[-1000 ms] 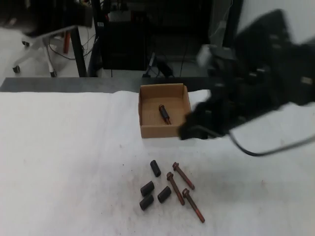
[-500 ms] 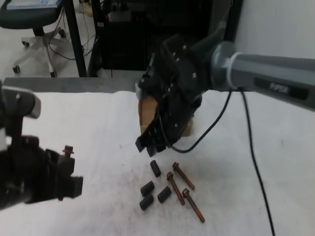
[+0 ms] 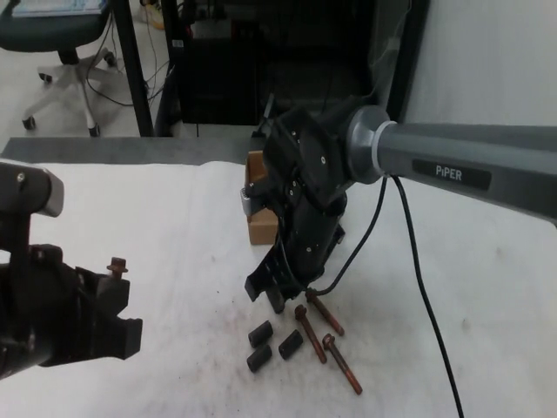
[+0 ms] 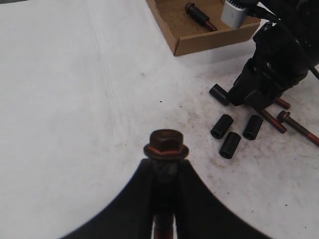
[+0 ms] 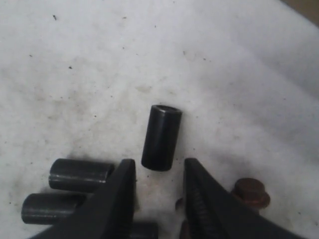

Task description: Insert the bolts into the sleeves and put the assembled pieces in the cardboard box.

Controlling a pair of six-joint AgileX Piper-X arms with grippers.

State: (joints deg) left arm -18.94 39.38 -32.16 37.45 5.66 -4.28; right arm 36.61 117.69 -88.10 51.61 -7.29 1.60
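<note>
Well to the left of the cardboard box (image 3: pixel 259 230) and nearer the camera, the left gripper (image 3: pixel 114 280) is clenched on a bolt (image 4: pixel 166 146), head up above the fingertips. A broad stretch of bare white cloth (image 3: pixel 174 209) lies open between it and the box.

In front of the box the right gripper (image 3: pixel 271 293) hangs low over the parts; beyond it, to the right of the box, the cloth runs bare to the frame's edge, crossed by the arm's cable (image 3: pixel 416 261). Inside the box lies one assembled piece (image 4: pixel 199 15).

Half a second earlier the right gripper stood higher, close against the box front — it has since dropped toward the sleeve (image 5: pixel 161 137) nearest the box. The left gripper has barely shifted.

The right gripper's fingers are spread, released, and that sleeve lies flat on the cloth with its near end just between their tips, a small gap on either side. Three more sleeves (image 3: pixel 260 333) lie farther in front of the box, three loose bolts (image 3: pixel 311 333) just right of them.
</note>
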